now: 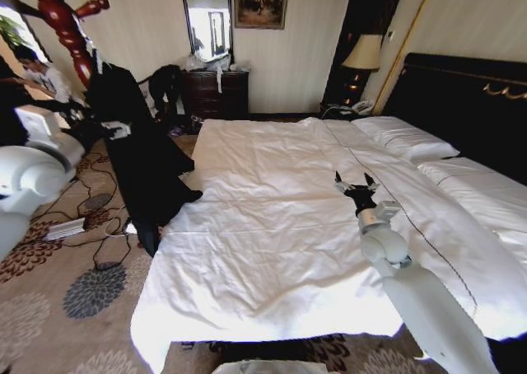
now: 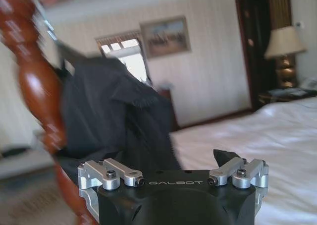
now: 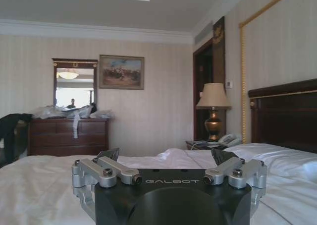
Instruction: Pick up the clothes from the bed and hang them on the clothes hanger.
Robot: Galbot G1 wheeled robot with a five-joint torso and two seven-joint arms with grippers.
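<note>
Clothes (image 1: 140, 164) on clothes hanger (image 1: 67, 24); right gripper (image 1: 356, 181) spread above bed (image 1: 272, 250); left gripper open.

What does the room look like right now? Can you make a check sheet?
Surface: bed with wrinkled white sheets, nothing lying on it.
Job's things: black coat hangs on the red-brown stand and reaches down to the carpet.
Clutter: papers on the carpet; bags on the dresser.
Grippers: left tool open, close to the coat; right tool open, above the bed.
Cables: black cords snake over the carpet by the stand.
Surroundings: lamp, phone, mirror, painting, black headboard.
</note>
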